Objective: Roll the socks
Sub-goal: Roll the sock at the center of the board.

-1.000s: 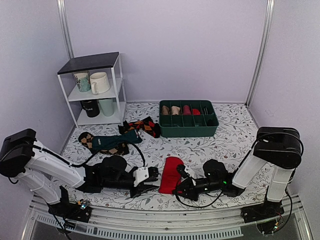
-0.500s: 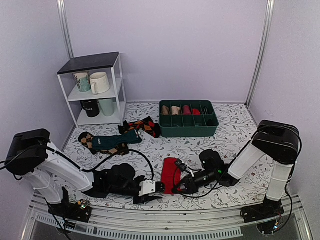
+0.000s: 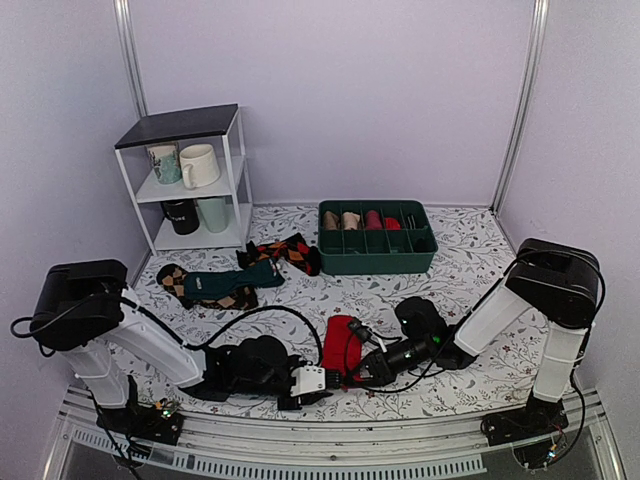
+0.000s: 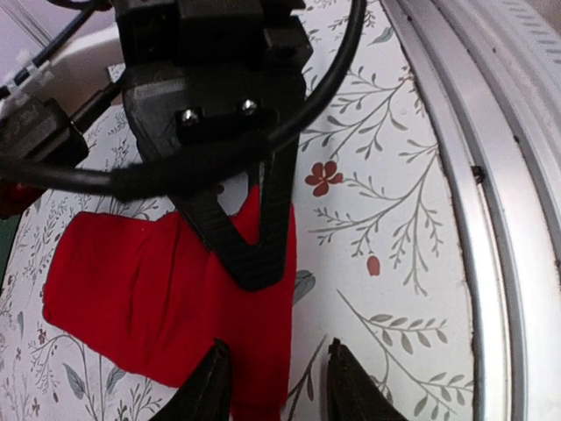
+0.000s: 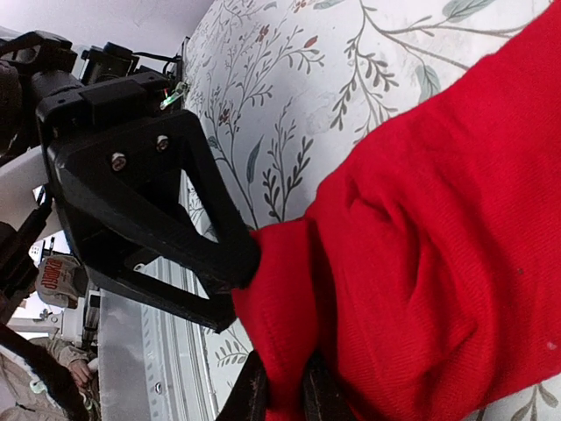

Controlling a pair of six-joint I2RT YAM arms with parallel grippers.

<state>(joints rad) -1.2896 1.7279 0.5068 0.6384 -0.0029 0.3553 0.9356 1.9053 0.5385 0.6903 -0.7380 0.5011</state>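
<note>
The red socks (image 3: 340, 336) lie stacked near the table's front edge, their near end lifted and folded back. My right gripper (image 3: 356, 368) is shut on that folded near end; in the right wrist view its fingertips (image 5: 282, 396) pinch a thick red fold (image 5: 438, 237). My left gripper (image 3: 322, 380) is open just left of it. In the left wrist view its gripper (image 4: 276, 386) straddles the socks' near edge (image 4: 149, 281), one finger over the fabric and one over the tablecloth. The right gripper's black finger (image 4: 254, 246) rests on the socks just ahead.
A green divider tray (image 3: 377, 262) with rolled socks stands at the back. A dark teal sock (image 3: 225, 283) and orange-and-black argyle socks (image 3: 285, 252) lie at the left. A white shelf (image 3: 190, 180) holds mugs. The metal front rail (image 3: 330, 440) runs close below the grippers.
My left gripper has slid right to the socks' near end. My right gripper has stayed in place, shut on the folded near end, and the socks look about the same.
</note>
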